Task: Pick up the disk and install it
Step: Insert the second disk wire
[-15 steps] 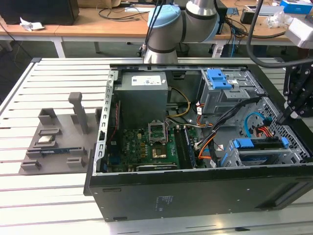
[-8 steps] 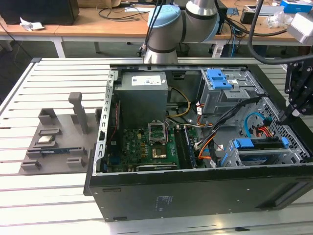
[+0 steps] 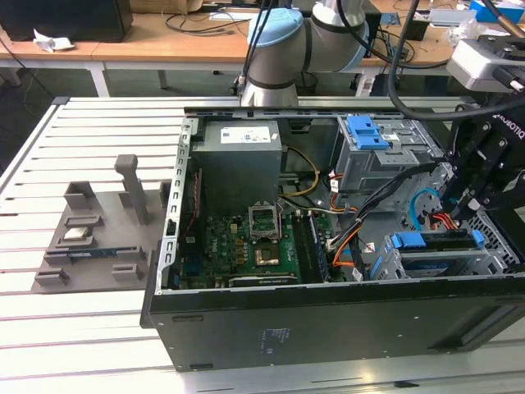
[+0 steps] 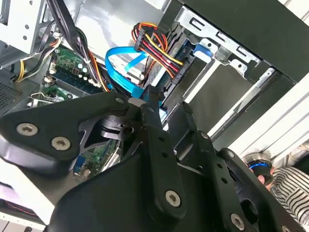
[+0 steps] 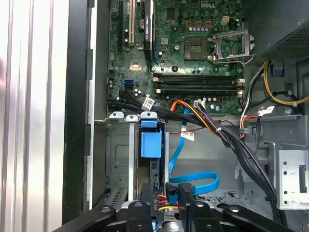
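- Exterior view: gripper lowered into the open computer case, over the drive cage at the exterior view's right.
- Jaws partly apart, at a moderate gap; firm contact with anything not confirmed.
- Disk standing on edge in 1 slot of the drive cage in the first wrist view, its cabled end between the jaws and its blue caddy tab at the end far from the jaws; seen also just below the jaws in the exterior view.
- Blue data cable and coloured power leads close against the jaws.
- Handling, as judged: metal body stiff and fairly weighty, flat faces smooth and liable to slip, mechanism sensitive to knocks; plastic caddy more flexible.
- Best hold, as judged: across the 2 long caddy rails, clear of connectors and label.
- Motherboard beyond the cage, well away from the jaws.
- Case resting on a slatted metal table; grey parts fixture well apart from the jaws.
- Clearance tight: cage walls and cables on both sides.
- Striped sleeve of a person beyond the case edge.
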### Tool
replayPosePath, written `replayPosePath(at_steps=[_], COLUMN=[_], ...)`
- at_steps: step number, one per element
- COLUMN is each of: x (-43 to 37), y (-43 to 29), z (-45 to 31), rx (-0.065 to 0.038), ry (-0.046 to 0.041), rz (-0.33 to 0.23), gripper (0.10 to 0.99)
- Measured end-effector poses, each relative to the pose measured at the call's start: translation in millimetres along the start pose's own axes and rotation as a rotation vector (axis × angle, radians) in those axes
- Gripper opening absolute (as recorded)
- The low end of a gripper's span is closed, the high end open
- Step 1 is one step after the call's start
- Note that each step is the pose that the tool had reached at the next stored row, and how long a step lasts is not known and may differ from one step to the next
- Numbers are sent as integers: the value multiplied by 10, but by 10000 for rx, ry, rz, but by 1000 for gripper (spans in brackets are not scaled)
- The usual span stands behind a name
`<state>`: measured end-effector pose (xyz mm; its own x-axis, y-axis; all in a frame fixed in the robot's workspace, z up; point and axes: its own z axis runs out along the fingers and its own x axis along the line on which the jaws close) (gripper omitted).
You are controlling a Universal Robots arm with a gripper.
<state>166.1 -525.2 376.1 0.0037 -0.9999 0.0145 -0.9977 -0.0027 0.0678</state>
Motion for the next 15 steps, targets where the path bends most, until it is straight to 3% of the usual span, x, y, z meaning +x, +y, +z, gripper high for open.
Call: replayPosePath(at_steps=[2,5,9,11,15], x=[0,0,9,54,64], y=[0,0,-1,1,-4], z=[0,0,3,11,100], rx=[0,0,1,0,-6], ry=[0,0,19,202,220], rz=[-1,-3,-4,9,3], gripper=[349,161,161,161,161])
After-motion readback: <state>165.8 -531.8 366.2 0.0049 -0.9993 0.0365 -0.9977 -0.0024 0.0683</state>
